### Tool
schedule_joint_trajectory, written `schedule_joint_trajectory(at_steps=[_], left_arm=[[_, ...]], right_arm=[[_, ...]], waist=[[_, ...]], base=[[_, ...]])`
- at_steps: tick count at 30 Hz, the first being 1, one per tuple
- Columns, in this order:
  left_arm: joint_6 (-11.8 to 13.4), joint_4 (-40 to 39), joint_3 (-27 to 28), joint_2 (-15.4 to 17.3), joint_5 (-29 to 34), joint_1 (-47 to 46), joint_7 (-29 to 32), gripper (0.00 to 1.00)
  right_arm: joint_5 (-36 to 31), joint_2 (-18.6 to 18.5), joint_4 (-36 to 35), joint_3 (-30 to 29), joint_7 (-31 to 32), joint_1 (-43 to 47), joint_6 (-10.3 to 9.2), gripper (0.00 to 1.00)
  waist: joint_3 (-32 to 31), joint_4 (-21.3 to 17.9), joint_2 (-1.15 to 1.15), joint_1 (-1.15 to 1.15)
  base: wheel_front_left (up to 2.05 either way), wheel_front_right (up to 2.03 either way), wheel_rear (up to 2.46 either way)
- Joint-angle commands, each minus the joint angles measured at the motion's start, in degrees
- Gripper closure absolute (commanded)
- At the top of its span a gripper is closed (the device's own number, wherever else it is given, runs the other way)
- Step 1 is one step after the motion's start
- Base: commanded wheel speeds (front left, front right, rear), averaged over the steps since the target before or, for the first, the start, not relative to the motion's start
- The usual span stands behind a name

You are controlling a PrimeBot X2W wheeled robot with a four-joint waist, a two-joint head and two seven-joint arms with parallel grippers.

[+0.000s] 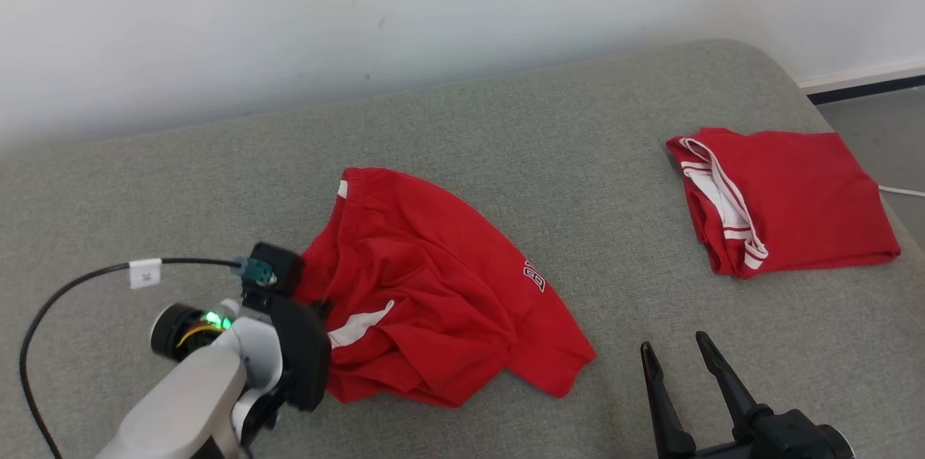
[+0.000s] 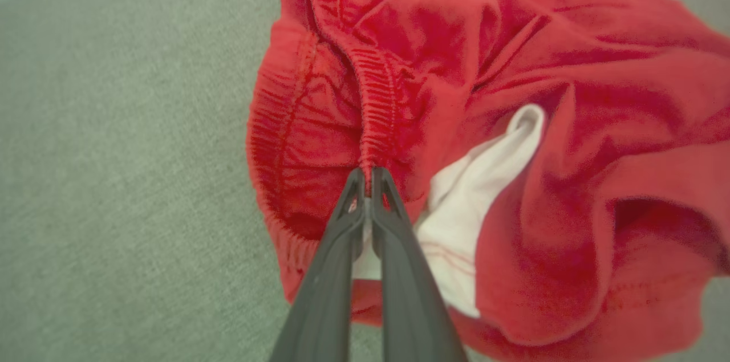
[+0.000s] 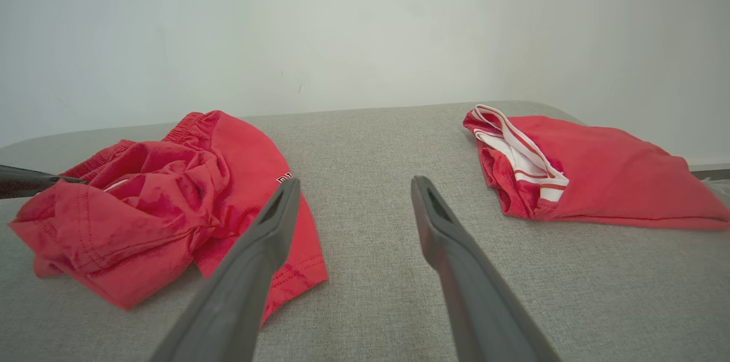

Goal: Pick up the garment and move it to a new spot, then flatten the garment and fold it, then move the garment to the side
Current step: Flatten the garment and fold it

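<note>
A crumpled red garment (image 1: 426, 285) with white trim lies in a heap on the grey cushion, left of centre; it also shows in the right wrist view (image 3: 171, 202). My left gripper (image 2: 368, 175) is shut on the garment's (image 2: 513, 122) ribbed red waistband at its left edge, fingertips pinching the fabric. In the head view the left wrist (image 1: 289, 329) sits at the heap's lower left. My right gripper (image 1: 672, 347) stands open above bare cushion, right of the heap and apart from it, with nothing between its fingers (image 3: 274, 225).
A second red garment (image 1: 780, 199), folded with white striped trim, lies at the cushion's right end, seen too in the right wrist view (image 3: 582, 168). The grey cushion (image 1: 578, 155) backs onto a white wall. A black cable (image 1: 65, 293) trails left from the left wrist.
</note>
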Motion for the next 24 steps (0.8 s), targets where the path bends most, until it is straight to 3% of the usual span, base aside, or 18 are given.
schedule_joint_trajectory(at_steps=[1, 9, 13, 19, 24], left_arm=[[-0.06, -0.83, 0.28, -0.09, -0.74, -0.97, -1.09, 1.0], [-0.08, -13.14, 7.03, -5.27, -11.67, -5.96, -9.21, 1.0], [0.19, -17.4, 10.86, -9.46, -15.24, -9.22, -13.15, 1.0], [2.42, -20.86, 14.51, -15.04, -16.05, -14.98, -19.79, 1.0], [4.96, -22.75, 11.32, -17.03, -12.17, -20.55, -22.16, 1.0]], right_arm=[[0.31, 0.02, -0.02, -0.06, -0.15, -0.35, -0.15, 0.0], [0.97, 0.02, 0.41, -0.09, -0.21, 0.36, -0.15, 0.0], [1.25, 0.02, 0.55, 0.14, -0.23, 0.13, -0.15, 0.0], [1.47, 0.02, 0.74, 0.34, -0.26, 0.34, -0.15, 0.0], [1.65, 0.02, 0.94, 0.85, -0.27, 0.31, -0.15, 0.0]], waist=[[-0.06, 0.14, 0.0, 0.0], [-0.95, 1.45, 0.0, 0.0], [-1.41, 1.74, 0.0, 0.0], [-1.9, 1.84, 0.0, 0.0], [-2.19, 1.82, 0.0, 0.0]], base=[[0.0, 0.0, 0.0], [0.0, 0.0, 0.0], [0.0, 0.0, 0.0], [0.0, 0.0, 0.0], [0.0, 0.0, 0.0]])
